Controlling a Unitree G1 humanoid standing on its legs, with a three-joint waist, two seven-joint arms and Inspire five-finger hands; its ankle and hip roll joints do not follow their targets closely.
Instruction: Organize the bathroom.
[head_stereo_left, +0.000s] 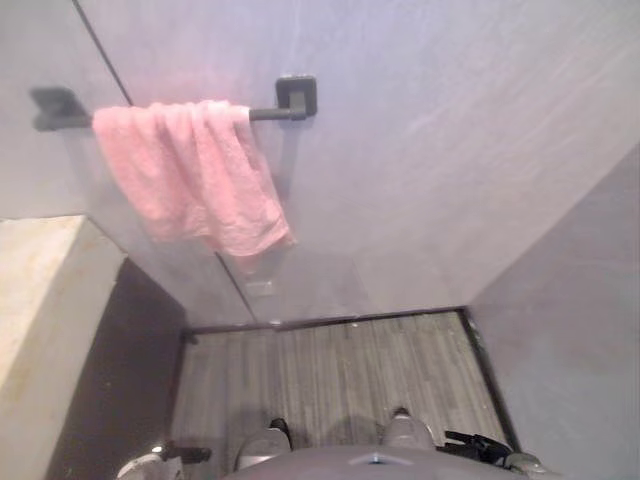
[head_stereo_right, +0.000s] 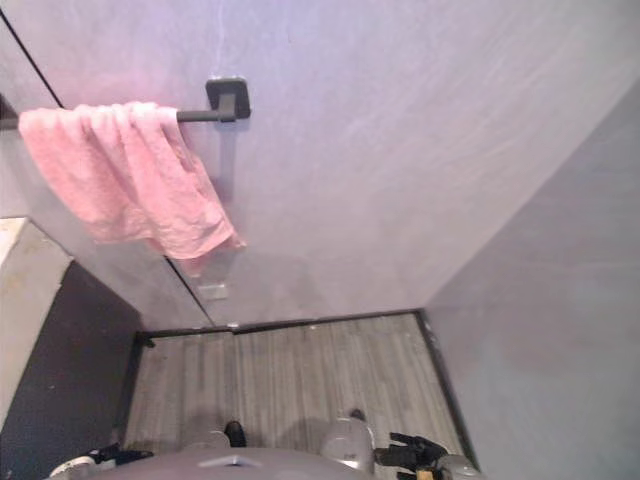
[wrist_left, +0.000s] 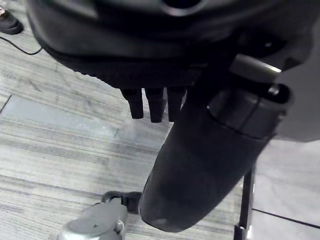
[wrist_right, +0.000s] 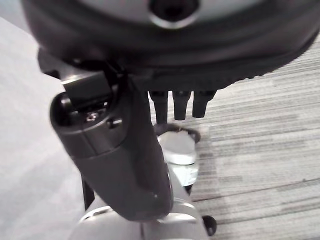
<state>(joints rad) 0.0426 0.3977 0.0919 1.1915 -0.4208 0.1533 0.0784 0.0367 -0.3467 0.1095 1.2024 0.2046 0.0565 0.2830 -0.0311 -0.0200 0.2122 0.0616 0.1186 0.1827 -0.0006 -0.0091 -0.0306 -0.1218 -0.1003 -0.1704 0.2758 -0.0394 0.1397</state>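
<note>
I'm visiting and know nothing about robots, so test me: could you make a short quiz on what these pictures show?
1. True or false: the pink towel hangs over the dark towel bar.
2. The towel sits toward which end of the bar? A) the robot's left B) the robot's right
3. What do both hands hold?

Key:
1. True.
2. A.
3. Nothing; the left hand and right hand hang low over the striped floor, fingers straight.
</note>
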